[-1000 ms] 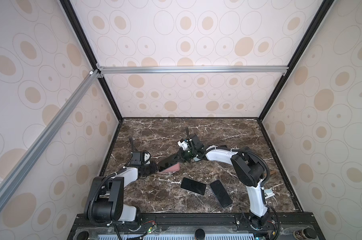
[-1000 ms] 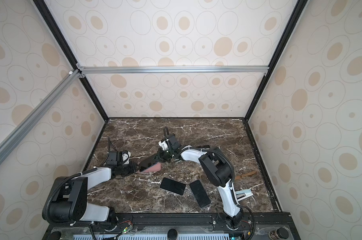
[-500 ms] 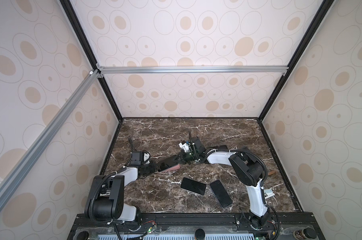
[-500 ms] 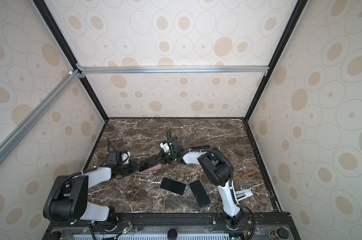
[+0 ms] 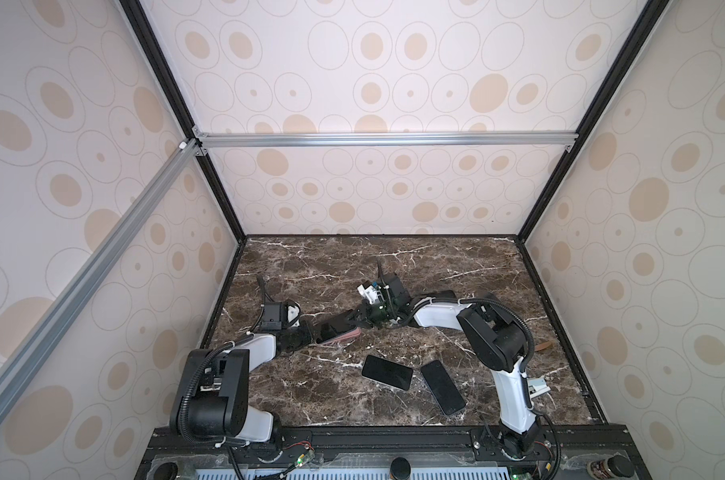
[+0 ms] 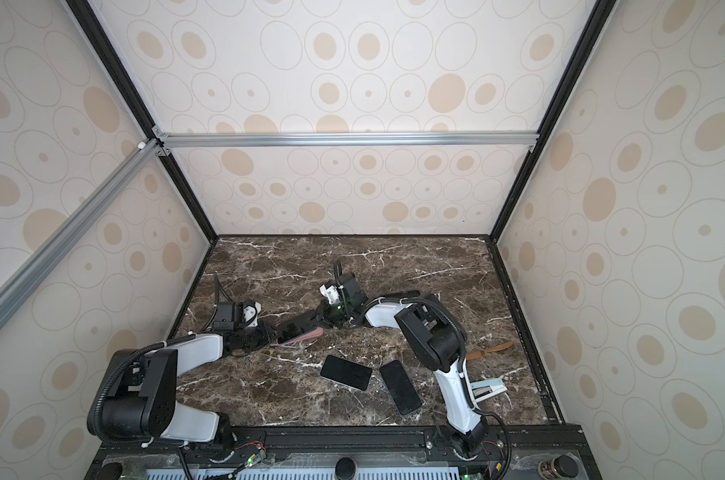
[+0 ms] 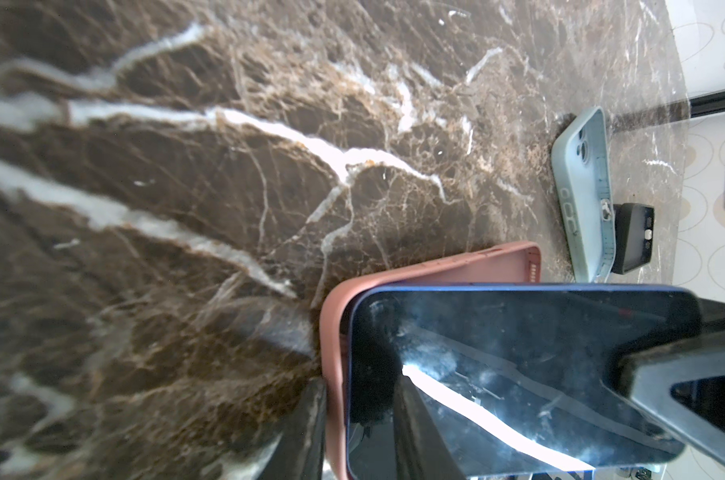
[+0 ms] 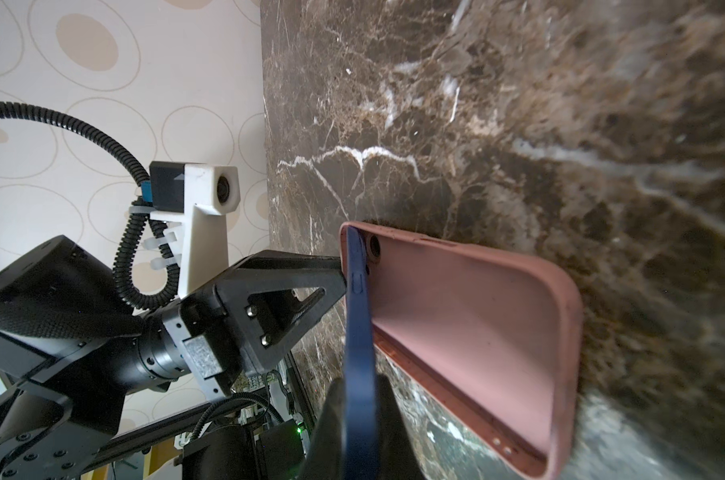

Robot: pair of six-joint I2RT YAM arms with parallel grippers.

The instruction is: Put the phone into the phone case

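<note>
Lowering phone (image 5: 333, 326) onto case (image 5: 345, 336) | right pincer (image 5: 355, 323) dropped | left pincer (image 5: 312, 333) unmoved

You've got three phones: one blue phone (image 7: 518, 374) and two dark phones, the left dark phone (image 5: 387, 372) and right dark phone (image 5: 442, 392). Two cases: pink case (image 7: 431, 270), pale blue case (image 7: 581, 187). One brown strap (image 6: 489, 349).

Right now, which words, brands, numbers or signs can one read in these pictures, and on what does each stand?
No text can be read in any view.
pale green case: raised marks near one end, too blurred to read.
black box: a small pale spot, no letters legible.
phone: dark screen, reflections only.
pink case: plain, no print visible.
</note>
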